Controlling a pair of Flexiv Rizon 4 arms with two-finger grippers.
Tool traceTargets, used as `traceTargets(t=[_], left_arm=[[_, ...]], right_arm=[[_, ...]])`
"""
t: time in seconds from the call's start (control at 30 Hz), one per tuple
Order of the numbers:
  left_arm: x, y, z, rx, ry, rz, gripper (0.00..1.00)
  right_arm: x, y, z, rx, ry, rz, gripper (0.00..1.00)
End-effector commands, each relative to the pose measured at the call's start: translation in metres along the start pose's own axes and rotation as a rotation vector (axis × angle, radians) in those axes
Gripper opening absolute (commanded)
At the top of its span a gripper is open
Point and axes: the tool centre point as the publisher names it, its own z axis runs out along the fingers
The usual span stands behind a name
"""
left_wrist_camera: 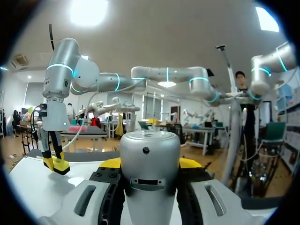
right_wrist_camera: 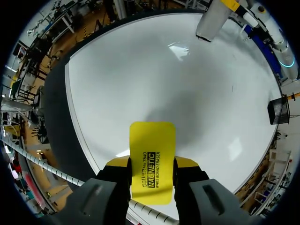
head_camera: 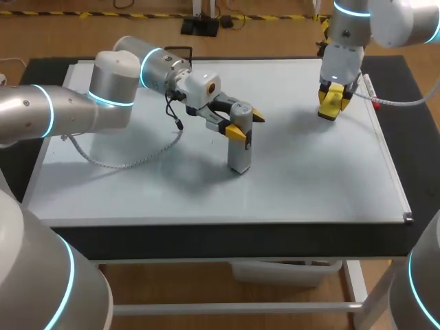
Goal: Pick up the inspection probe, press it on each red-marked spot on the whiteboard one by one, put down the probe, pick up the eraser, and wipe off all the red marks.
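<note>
1. Two hands are loaded. The left hand [head_camera: 246, 125] is clamped on the probe [head_camera: 238, 157], which stands roughly upright on the whiteboard [head_camera: 137, 192] near the middle of the bench [head_camera: 206, 235].
2. The probe looks like stiff, smooth metal and is likely slippery; a grip high on its sides suits pressing.
3. The right hand [head_camera: 335, 96] is clamped on the eraser [right_wrist_camera: 152, 150], over the bench's far right corner. The eraser seems light and rigid, best held by its long edges.

L wrist view: base of probe [left_wrist_camera: 150, 159] cut off at edge; L fingertips [left_wrist_camera: 190, 162] mostly hid. behind probe.
</note>
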Motion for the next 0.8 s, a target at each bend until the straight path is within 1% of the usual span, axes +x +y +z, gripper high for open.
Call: traceTargets(t=[0.03,0.8], left_arm=[[-0.0032,0.0026,-0.0007,0.004,0.006,-0.002,0.00],[-0.0050,0.0040,-0.0018,0.000,0.004,-0.004,0.00]], right_arm=[[0.0002,-0.0010,-0.0010,0.001,0.004,-0.002,0.00],[0.0002,-0.0010,-0.0010,0.001,0.004,-0.002,0.00]])
